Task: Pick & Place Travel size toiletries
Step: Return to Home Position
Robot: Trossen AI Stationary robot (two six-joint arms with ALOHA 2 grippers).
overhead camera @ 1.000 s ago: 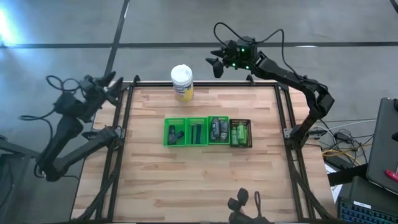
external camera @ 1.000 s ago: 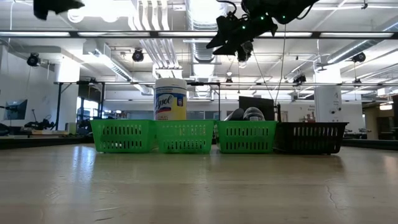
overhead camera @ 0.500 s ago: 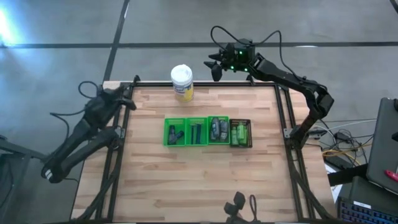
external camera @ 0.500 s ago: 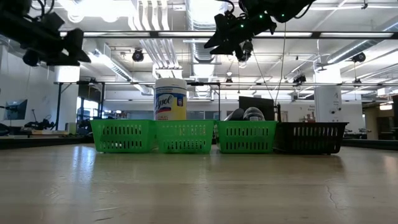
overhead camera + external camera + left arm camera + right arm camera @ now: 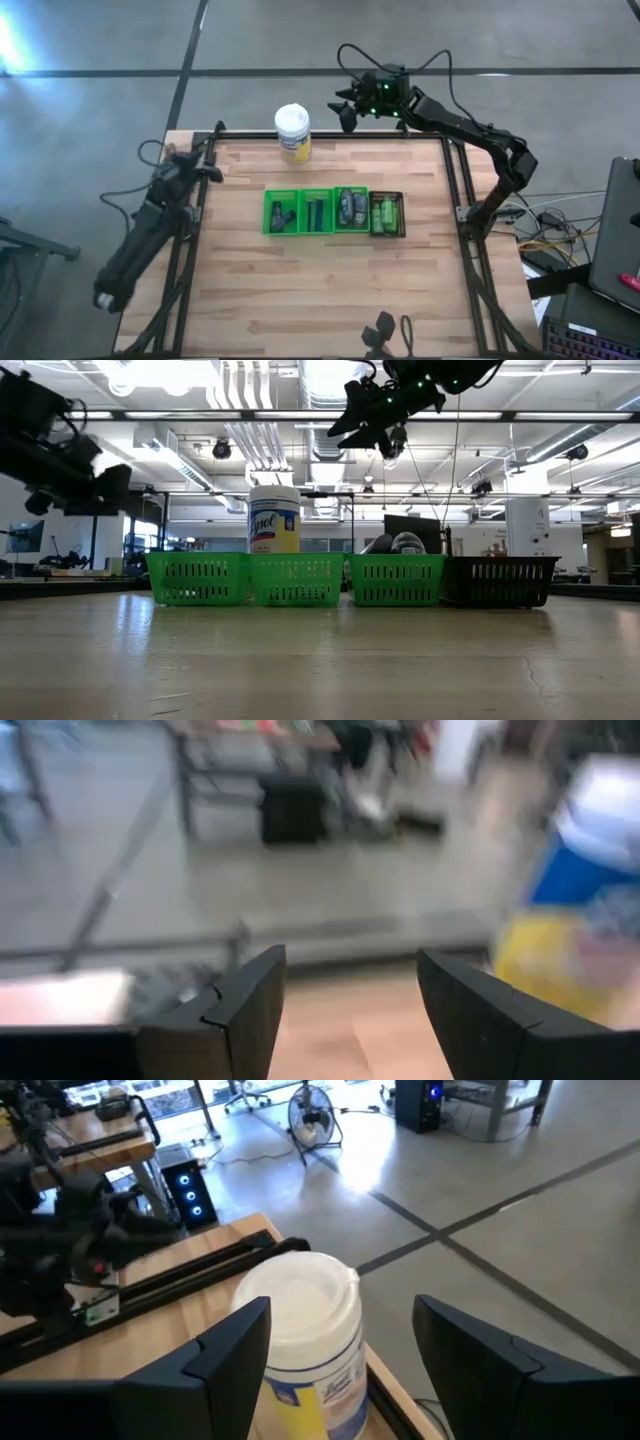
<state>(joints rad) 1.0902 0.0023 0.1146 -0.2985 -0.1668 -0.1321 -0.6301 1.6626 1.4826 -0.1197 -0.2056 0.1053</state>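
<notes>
The travel size toiletries lie in a row of four small baskets at the table's middle. There are dark grey pieces (image 5: pixel 283 214) in the leftmost green basket and dark sticks (image 5: pixel 315 211) in the second. Grey items (image 5: pixel 350 206) fill the third, and bright green bottles (image 5: pixel 386 214) are in the black basket. In the low view only rounded grey tops (image 5: pixel 395 543) show above the third basket's rim. My left gripper (image 5: pixel 207 170) (image 5: pixel 345 1010) is open over the table's left edge. My right gripper (image 5: pixel 345 108) (image 5: pixel 345 1370) is open, high above the far edge, beside the jar.
A white-lidded jar with a yellow label (image 5: pixel 292 132) (image 5: pixel 305 1335) stands near the far edge, left of my right gripper. The four baskets (image 5: pixel 350 580) stand side by side. Black frame rails (image 5: pixel 195 230) run along the table's sides. Bare wood (image 5: pixel 320 290) lies toward the near edge.
My left arm has swung in from beyond the table's far-left corner toward the left edge and has come down. In the low view its gripper dropped from the top of the picture to about jar-top height. My right arm has kept nearly still.
</notes>
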